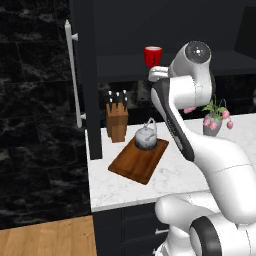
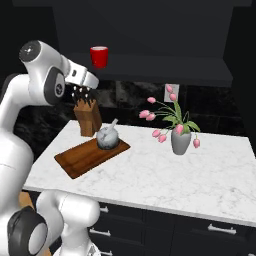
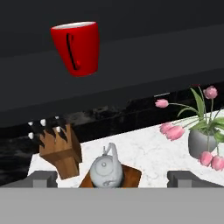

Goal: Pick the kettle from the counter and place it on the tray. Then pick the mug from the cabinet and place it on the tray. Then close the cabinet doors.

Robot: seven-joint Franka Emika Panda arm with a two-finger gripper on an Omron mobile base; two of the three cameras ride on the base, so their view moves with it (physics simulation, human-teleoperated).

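Observation:
The grey kettle [image 1: 146,138] [image 2: 107,138] [image 3: 106,171] stands on the far end of the reddish wooden tray [image 1: 137,162] [image 2: 80,157] on the marble counter [image 1: 175,170] [image 2: 200,175]. The red mug [image 1: 153,56] [image 2: 99,56] [image 3: 76,47] stands on the shelf of the dark cabinet [image 1: 125,65] [image 2: 150,70], whose left door [image 1: 85,75] is swung open. My gripper [image 1: 151,75] [image 2: 92,82] [image 3: 112,179] is open and empty. It hangs above the tray, just below and in front of the mug, well clear of the kettle.
A wooden knife block [image 1: 117,122] [image 2: 87,117] [image 3: 59,151] stands behind the tray. A grey vase of pink tulips [image 1: 212,122] [image 2: 180,141] [image 3: 202,142] sits further right on the counter. The open door's silver handle [image 1: 72,75] juts out at the left.

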